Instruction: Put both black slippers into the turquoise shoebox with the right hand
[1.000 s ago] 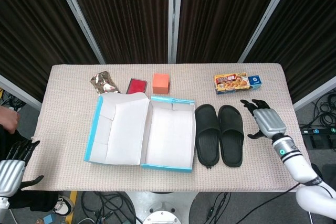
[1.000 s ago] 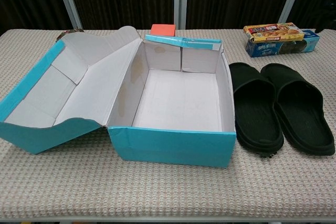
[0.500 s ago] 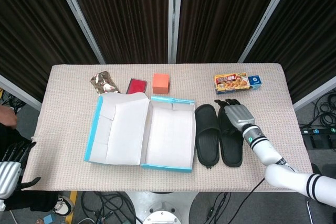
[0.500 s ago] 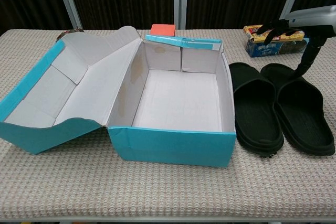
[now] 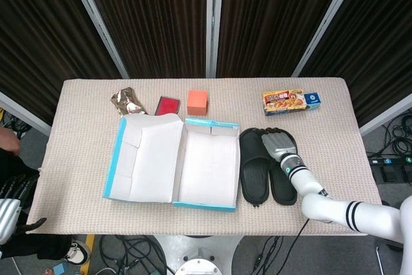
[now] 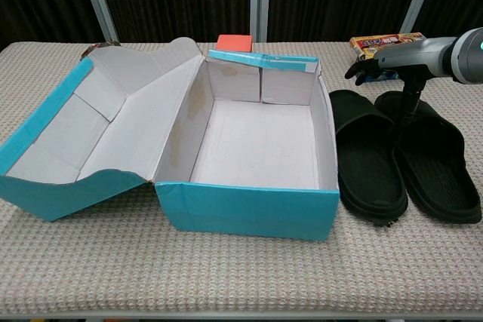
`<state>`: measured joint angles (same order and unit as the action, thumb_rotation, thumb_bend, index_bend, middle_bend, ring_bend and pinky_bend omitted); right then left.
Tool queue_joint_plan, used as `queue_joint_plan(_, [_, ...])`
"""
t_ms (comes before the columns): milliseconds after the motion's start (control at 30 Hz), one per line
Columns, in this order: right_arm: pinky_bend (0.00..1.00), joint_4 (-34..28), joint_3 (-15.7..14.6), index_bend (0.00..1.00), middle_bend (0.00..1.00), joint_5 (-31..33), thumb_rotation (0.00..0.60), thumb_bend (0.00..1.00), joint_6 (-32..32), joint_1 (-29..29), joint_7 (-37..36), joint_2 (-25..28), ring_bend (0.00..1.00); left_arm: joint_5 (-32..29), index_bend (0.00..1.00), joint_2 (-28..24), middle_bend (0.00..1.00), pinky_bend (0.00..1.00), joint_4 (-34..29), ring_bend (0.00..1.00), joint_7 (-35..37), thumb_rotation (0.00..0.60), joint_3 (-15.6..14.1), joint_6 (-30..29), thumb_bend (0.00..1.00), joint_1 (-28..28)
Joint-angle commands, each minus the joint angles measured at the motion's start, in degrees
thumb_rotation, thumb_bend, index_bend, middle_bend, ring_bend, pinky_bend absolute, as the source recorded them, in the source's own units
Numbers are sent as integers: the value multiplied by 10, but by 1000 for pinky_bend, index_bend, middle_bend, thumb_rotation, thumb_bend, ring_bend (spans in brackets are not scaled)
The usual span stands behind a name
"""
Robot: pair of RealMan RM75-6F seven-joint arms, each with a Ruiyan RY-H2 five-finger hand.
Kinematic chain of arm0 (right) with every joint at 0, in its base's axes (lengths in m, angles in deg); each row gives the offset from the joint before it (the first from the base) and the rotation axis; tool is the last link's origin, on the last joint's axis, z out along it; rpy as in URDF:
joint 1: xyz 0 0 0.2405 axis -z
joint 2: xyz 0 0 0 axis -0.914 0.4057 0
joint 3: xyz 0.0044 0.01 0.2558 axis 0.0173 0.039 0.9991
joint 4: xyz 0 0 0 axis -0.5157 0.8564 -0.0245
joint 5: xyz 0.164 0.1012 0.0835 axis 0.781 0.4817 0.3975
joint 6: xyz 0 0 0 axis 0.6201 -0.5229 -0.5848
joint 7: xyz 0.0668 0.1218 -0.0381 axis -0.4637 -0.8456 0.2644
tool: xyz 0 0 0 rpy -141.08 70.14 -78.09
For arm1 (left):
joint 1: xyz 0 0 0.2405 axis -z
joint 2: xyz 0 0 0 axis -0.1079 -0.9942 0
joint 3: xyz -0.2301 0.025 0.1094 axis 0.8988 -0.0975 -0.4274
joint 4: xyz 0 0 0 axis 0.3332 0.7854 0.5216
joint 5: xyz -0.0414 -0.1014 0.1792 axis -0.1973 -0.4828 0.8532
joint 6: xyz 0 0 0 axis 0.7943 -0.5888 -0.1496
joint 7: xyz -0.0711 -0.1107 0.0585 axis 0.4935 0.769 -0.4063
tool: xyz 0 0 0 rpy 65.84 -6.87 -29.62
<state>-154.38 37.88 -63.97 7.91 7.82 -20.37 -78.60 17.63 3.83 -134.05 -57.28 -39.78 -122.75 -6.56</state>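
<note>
Two black slippers lie side by side just right of the open turquoise shoebox (image 5: 207,205) (image 6: 245,213), one close to the box (image 5: 253,167) (image 6: 367,160) and one further right (image 5: 284,178) (image 6: 438,164). The white inside of the box holds nothing. My right hand (image 5: 278,144) (image 6: 400,58) hovers over the far ends of both slippers. Its dark fingers (image 6: 364,70) are spread and it holds nothing. Its thumb points down at the right slipper's far end; I cannot tell whether it touches. My left hand (image 5: 9,205) hangs off the table's near left corner, fingers apart.
The box's lid (image 5: 138,159) (image 6: 90,130) lies folded open to the left. Along the far edge stand a snack box (image 5: 291,102) (image 6: 381,41), an orange block (image 5: 197,102) (image 6: 234,42), a flat red item (image 5: 168,105) and a foil packet (image 5: 127,101).
My right hand has swung in from the table's right edge to above the slippers' far ends. The left hand has shifted a little sideways. Slippers and box have not moved.
</note>
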Motion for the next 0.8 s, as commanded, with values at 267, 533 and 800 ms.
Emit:
queue_joint_plan(267, [0,28,-16,0,72,46,600,0,-10,-34,18,-31,0,-2,87,-2,145,71,13,51,23,600,3,3,0,2])
queue_joint_plan(533, [0,29,-22,0,83,76,600,0,-10,-60,32,-37,0,-8,87,-1,146,71,31,51,43,600,2,4,0,-3])
queue_joint_plan(800, [0,42,-32,0,101,127,600,0,-11,-90,51,-51,0,-10,88,3,146,72,50,51,68,600,-1,8,0,-7])
